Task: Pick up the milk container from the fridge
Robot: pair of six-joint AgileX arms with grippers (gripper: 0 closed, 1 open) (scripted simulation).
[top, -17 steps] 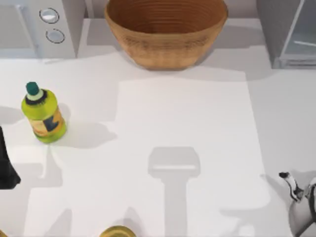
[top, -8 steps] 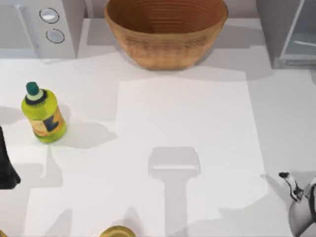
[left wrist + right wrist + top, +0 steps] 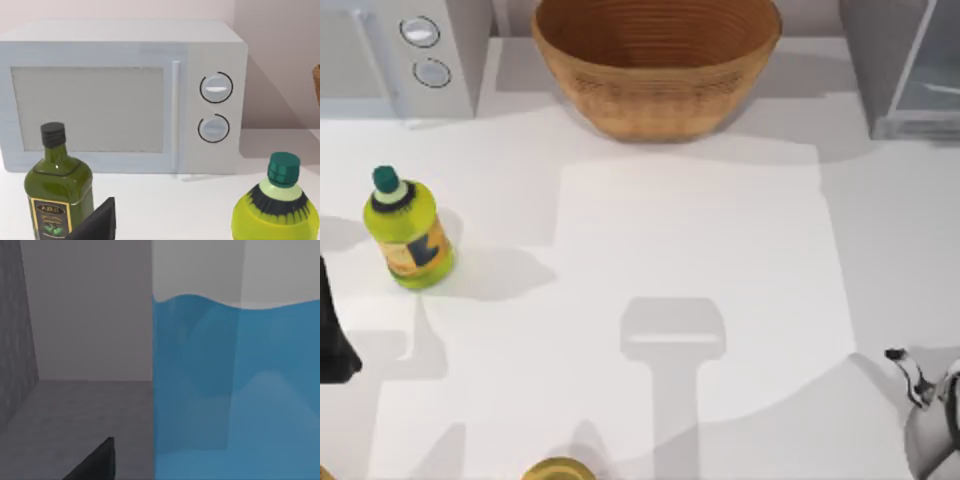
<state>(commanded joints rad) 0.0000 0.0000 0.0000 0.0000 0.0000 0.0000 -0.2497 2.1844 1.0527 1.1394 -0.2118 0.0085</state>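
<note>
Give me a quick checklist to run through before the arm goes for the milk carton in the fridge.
1. Milk container in front of the right wrist camera, close up: ok.
2. Carton upright on the grey floor of the fridge: ok.
3. Right pincer open around the carton: cannot tell, just one dark finger shows.
4. Fridge at the table's far right, door state: cannot tell.
5. Left pincer parked near the yellow-green bottle and microwave, away from the fridge: ok.
</note>
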